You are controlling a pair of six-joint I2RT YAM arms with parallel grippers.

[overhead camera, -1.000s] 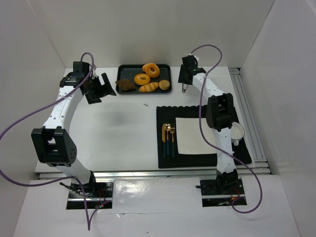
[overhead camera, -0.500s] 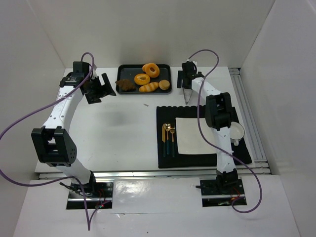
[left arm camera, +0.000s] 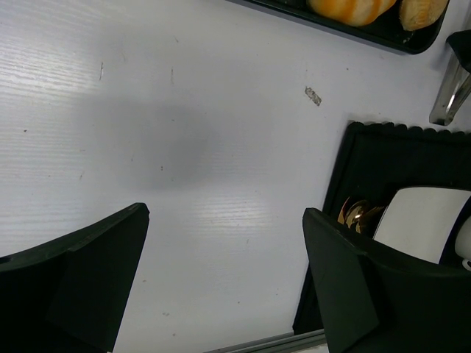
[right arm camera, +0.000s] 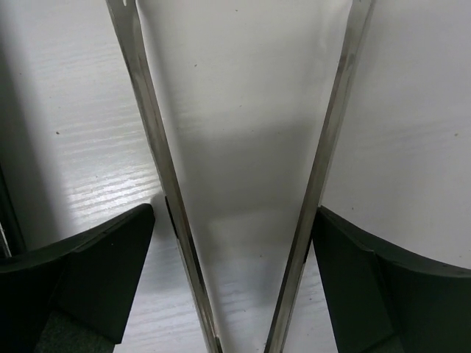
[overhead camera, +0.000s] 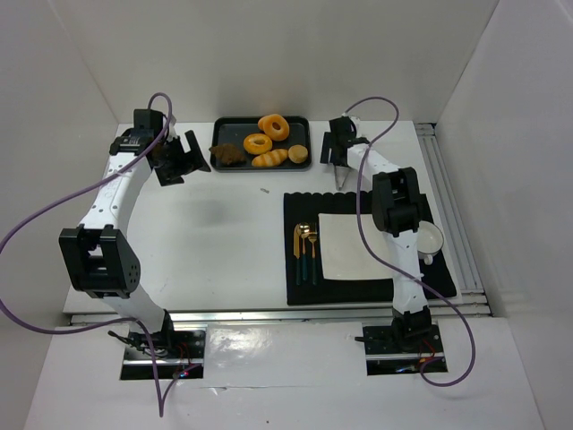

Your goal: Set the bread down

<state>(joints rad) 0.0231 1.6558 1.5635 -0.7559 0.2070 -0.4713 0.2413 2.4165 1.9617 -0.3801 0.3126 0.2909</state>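
Note:
Several breads lie on a black tray [overhead camera: 235, 120] at the back: two ring donuts [overhead camera: 274, 126], a long roll [overhead camera: 270, 159], a round bun [overhead camera: 298, 154] and a brown pastry [overhead camera: 229, 154]. My right gripper [overhead camera: 336, 148] is just right of the tray, wide open around metal tongs [overhead camera: 340, 175] that point toward the near side. In the right wrist view the gripper [right arm camera: 234, 213] has the open V of the tongs [right arm camera: 151, 125] between its fingers, over bare table, with no bread in them. My left gripper [overhead camera: 183, 159] is open and empty, left of the tray; in its wrist view [left arm camera: 226, 213] it is over bare table.
A black mat [overhead camera: 295, 202] at the front right carries a white square plate [overhead camera: 347, 245] and gold cutlery [overhead camera: 306, 251]. A white cup [overhead camera: 431, 239] stands at the mat's right edge. White walls enclose the table on three sides.
My right gripper has swung the tongs lower and a little to the right beside the tray. The left gripper has shifted only slightly.

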